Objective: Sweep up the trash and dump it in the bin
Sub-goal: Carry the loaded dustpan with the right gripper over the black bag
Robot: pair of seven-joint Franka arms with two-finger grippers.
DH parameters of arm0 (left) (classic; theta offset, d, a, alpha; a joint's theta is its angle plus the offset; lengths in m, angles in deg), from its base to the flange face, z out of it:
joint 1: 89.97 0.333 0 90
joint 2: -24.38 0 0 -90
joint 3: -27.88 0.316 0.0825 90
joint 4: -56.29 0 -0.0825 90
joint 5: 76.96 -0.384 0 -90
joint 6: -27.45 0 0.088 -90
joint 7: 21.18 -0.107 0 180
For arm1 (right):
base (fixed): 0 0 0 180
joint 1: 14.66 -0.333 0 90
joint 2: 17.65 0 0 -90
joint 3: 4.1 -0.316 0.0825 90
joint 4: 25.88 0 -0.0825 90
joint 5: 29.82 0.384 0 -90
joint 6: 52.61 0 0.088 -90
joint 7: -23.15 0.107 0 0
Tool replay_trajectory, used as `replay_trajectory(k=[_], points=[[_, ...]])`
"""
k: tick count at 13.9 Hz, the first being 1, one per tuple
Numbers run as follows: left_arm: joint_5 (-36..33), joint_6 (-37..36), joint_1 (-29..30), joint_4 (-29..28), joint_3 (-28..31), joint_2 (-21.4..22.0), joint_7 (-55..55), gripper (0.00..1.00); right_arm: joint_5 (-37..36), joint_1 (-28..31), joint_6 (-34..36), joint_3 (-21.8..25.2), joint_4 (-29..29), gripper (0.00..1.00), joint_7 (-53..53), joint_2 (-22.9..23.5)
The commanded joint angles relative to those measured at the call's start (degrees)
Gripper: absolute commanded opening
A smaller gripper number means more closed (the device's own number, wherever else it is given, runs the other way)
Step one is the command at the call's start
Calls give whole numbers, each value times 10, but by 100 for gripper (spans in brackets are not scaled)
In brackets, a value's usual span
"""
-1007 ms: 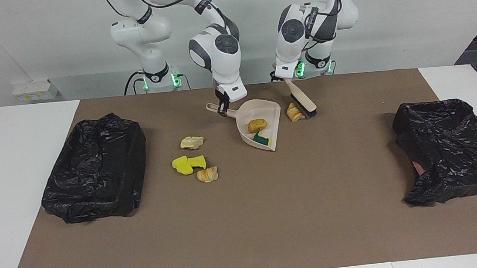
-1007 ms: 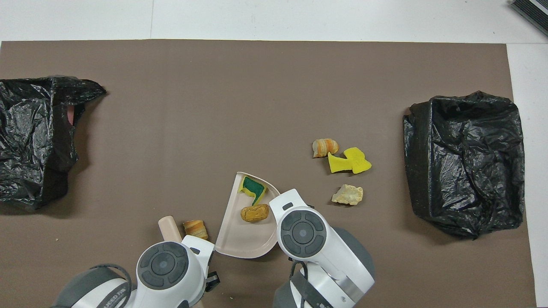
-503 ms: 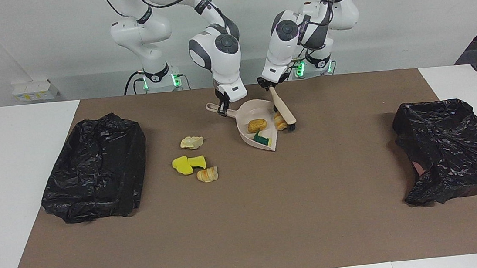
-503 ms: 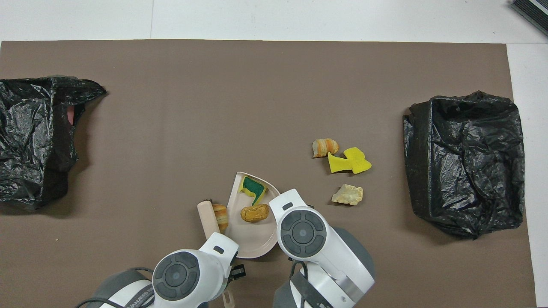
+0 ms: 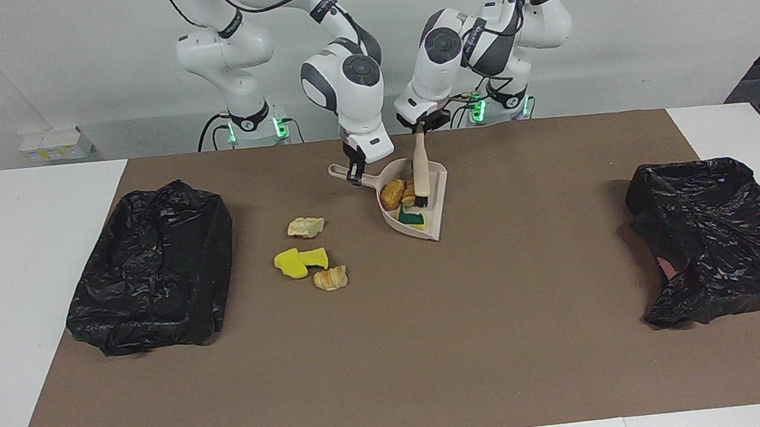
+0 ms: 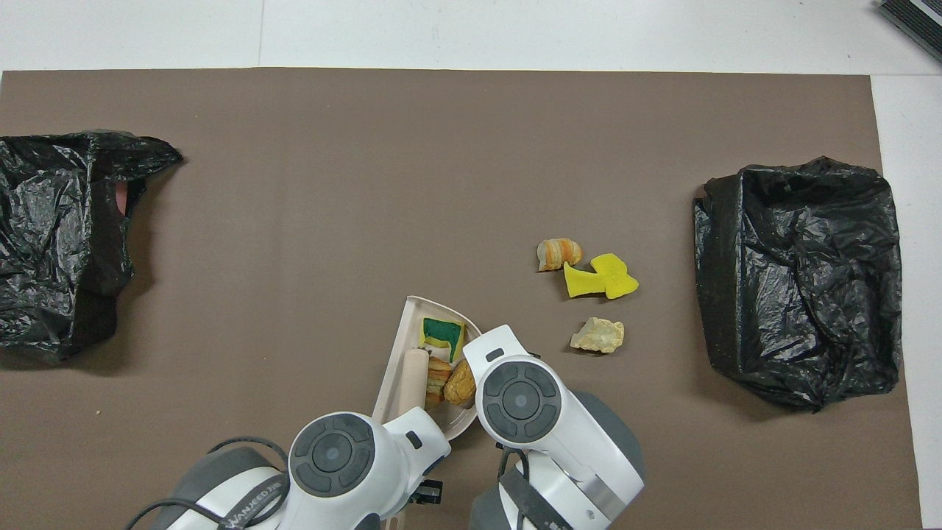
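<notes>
The trash [image 5: 301, 261] looks light and soft; left gripper [image 5: 419, 126] squeezes the brush [image 5: 420, 171], right gripper [image 5: 354, 173] squeezes the dustpan [image 5: 440, 197] handle

wall: a plain white wall [image 5: 647, 13] is standing at the robots' end
table: a white tabletop [image 5: 17, 206] is carrying a large brown paper-like mat [image 5: 435, 348]
light: even light is falling, casting soft shadows

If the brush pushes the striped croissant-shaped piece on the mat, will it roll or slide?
The croissant-shaped piece looks rounded and lumpy, so it would probably tumble unevenly rather than slide straight. It seems light for its size, and may bump the yellow sponge chunk beside it.
</notes>
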Motion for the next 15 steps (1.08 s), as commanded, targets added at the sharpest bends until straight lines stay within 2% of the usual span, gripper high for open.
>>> replay_trajectory(k=[1, 5, 8, 11, 13, 15], points=[[-28, -74, 46, 31, 2, 28, -12, 0, 6, 3, -7, -3, 1, 0, 3, 11], [-66, -78, 50, 31, 2, 35, 34, 0, 6, 13, 15, 0, -4, 0, 3, -31], [-78, -67, 50, 29, -3, 38, 92, 0, 10, 14, 71, 48, -14, 0, -15, -91], [-76, -27, 49, 16, -40, 35, 140, 0, 14, 13, 127, 134, -28, 0, -96, -142], [-67, -2, 47, 10, -73, 33, 172, 0, 15, 12, 165, 233, -38, 0, -210, -165], [-26, 14, 45, -5, -116, 35, 173, 0, 15, 12, 192, 328, -60, 0, -311, -166]])
